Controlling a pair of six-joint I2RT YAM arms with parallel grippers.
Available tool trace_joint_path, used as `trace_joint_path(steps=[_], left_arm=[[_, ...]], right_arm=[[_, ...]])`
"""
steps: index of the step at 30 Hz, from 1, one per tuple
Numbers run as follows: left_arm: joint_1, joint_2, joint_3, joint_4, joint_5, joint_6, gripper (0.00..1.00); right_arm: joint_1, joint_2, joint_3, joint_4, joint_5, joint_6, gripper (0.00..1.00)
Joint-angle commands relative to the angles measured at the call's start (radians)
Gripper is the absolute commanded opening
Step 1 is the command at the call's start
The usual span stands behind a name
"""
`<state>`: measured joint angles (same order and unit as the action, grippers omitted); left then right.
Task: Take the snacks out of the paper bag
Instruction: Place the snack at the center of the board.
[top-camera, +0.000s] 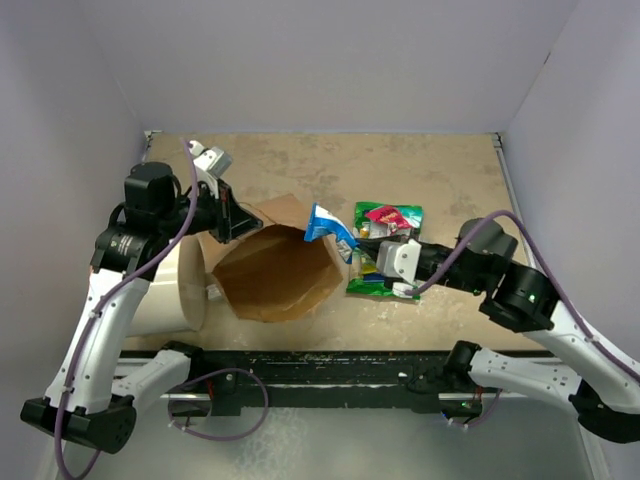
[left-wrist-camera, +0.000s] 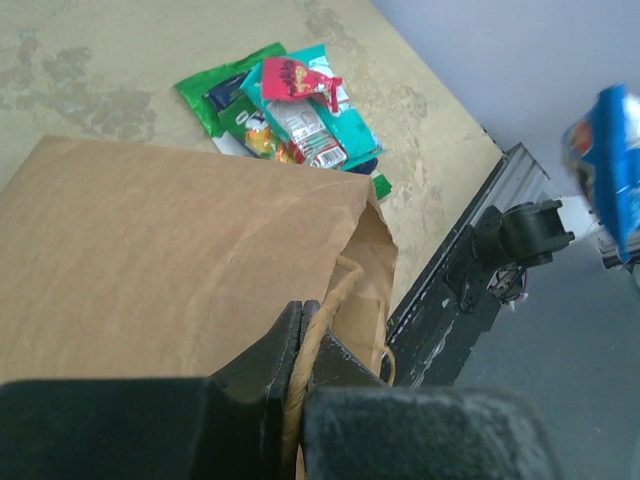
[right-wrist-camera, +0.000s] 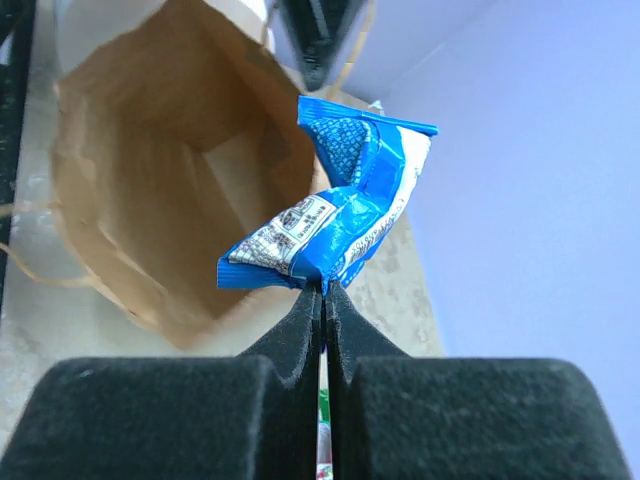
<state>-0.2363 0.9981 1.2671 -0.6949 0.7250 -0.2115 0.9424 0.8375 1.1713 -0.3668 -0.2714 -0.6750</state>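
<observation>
Between the pressed-together fingers of the right pincer (right-wrist-camera: 322, 296) hangs a blue snack packet (right-wrist-camera: 335, 205), pinched by its lower edge and twisted in the middle. It carries a white printed panel and a patterned patch, but none of the lettering can be read. From above, this packet (top-camera: 328, 228) is held clear of the bench (top-camera: 450, 180), just beside the rim of the paper bag (top-camera: 275, 275) and next to the pile of other snacks.

The left pincer (left-wrist-camera: 303, 312) is closed on a thin twisted handle (left-wrist-camera: 330, 300) of the bag (left-wrist-camera: 170, 250), gripping it at the top edge. The bag lies tilted with its mouth gaping toward the right arm, and its brown inner walls are creased.

Right of the bag, flat on the bench, the other snacks overlap one another: a red packet (left-wrist-camera: 295, 78) on top, a teal packet (left-wrist-camera: 345, 120) under it and a green packet (left-wrist-camera: 215, 90) at the far side. Their print is too small to make out.

A large white cylinder (top-camera: 165, 290) lies against the bag's left side.
</observation>
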Motion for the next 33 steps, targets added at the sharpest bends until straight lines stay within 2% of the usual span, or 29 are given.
trace_joint_path(steps=[1,4,7,9,11,14,16,19,23,28,33], left_arm=[[0.003,-0.058,-0.010,-0.093,-0.048,0.060,0.00],[0.004,-0.071,-0.007,-0.147,-0.106,0.076,0.00],[0.003,-0.054,-0.003,-0.136,-0.129,0.050,0.00],[0.004,-0.029,0.012,-0.108,-0.144,0.015,0.00],[0.003,-0.001,0.038,-0.080,-0.154,-0.013,0.00],[0.003,0.031,0.076,-0.040,-0.169,-0.042,0.00],[0.003,0.053,0.112,-0.034,-0.189,-0.050,0.00],[0.003,0.083,0.152,-0.031,-0.198,-0.052,0.00],[0.003,0.121,0.181,-0.015,-0.184,-0.044,0.00],[0.003,0.138,0.181,0.015,-0.153,-0.040,0.00],[0.003,0.141,0.182,0.049,-0.118,-0.074,0.00]], right_arm=[[0.001,-0.025,0.027,0.002,0.144,0.009,0.00],[0.000,-0.025,-0.023,0.081,0.342,0.002,0.00],[-0.029,-0.007,-0.063,0.110,0.434,0.003,0.00],[-0.116,0.000,-0.093,0.095,0.382,0.002,0.00],[-0.248,0.006,-0.113,0.054,0.254,-0.011,0.00],[-0.380,0.050,-0.095,-0.133,0.043,-0.149,0.00],[-0.405,0.076,-0.103,-0.236,-0.009,-0.265,0.00],[-0.423,0.084,-0.148,-0.311,-0.071,-0.353,0.00],[-0.429,0.053,-0.257,-0.250,-0.115,-0.383,0.00],[-0.445,0.083,-0.313,-0.208,-0.073,-0.462,0.00],[-0.519,0.150,-0.293,-0.201,-0.138,-0.490,0.00]])
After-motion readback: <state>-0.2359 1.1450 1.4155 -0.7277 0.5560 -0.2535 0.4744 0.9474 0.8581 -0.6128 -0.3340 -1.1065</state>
